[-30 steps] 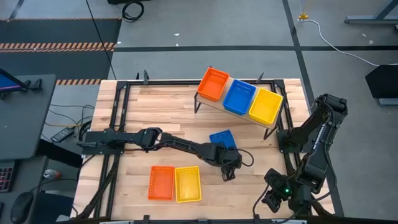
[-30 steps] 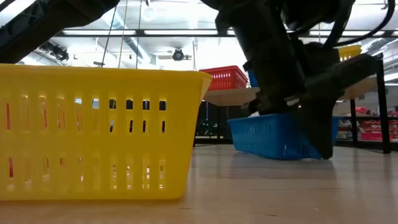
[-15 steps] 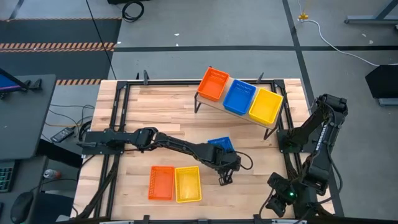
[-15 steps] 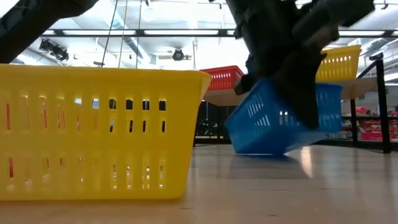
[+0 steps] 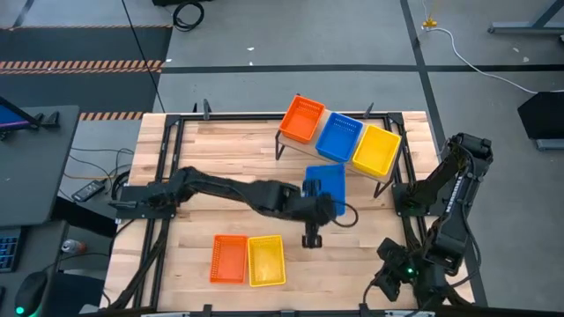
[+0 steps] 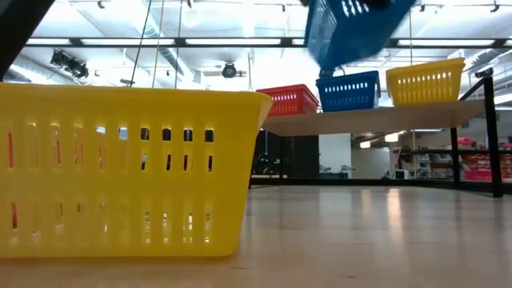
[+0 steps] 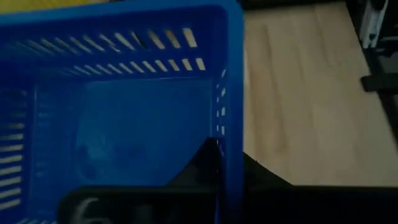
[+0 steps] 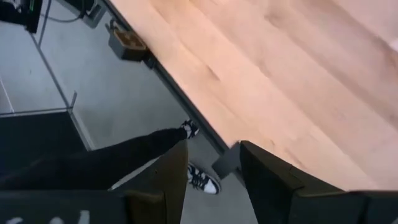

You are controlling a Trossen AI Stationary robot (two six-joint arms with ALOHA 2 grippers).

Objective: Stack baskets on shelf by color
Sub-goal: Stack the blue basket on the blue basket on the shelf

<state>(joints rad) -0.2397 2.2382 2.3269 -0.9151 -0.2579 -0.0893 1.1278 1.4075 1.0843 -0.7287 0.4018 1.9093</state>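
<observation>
Lifted clear now: the loose blue basket (image 5: 326, 185), tipped on the surface half a second back, hangs in the air under my left claw (image 5: 319, 204), which is clamped on one of its short walls; the left wrist view shows a dark finger (image 7: 208, 163) inside the basket against the rim. From above it sits just in front of the shelf (image 5: 385, 179), short of the blue basket (image 5: 340, 138) already up there; in the low view it rides higher than the shelf row. Progress, as I judge it: shelf holds one orange basket (image 5: 302, 119), one blue, one yellow basket (image 5: 375, 149) side by side, so the first layer looks laid. Carried blue goes onto the shelf blue next. An orange basket on the surface (image 5: 229, 259) and a yellow basket on the surface (image 5: 266, 261) lie touching near the front edge, not yet handled. I count six baskets in view, not more. Right claw (image 8: 214, 168) is parked off the front right corner, fingers apart, holding nothing; its wrist view shows grey floor and a person's dark trouser leg and shoe (image 8: 200, 178) beside the table. Surface (image 5: 229, 158) is pale slatted wood with black rails. Beyond: grey floor, cables, bright ceiling lights.
</observation>
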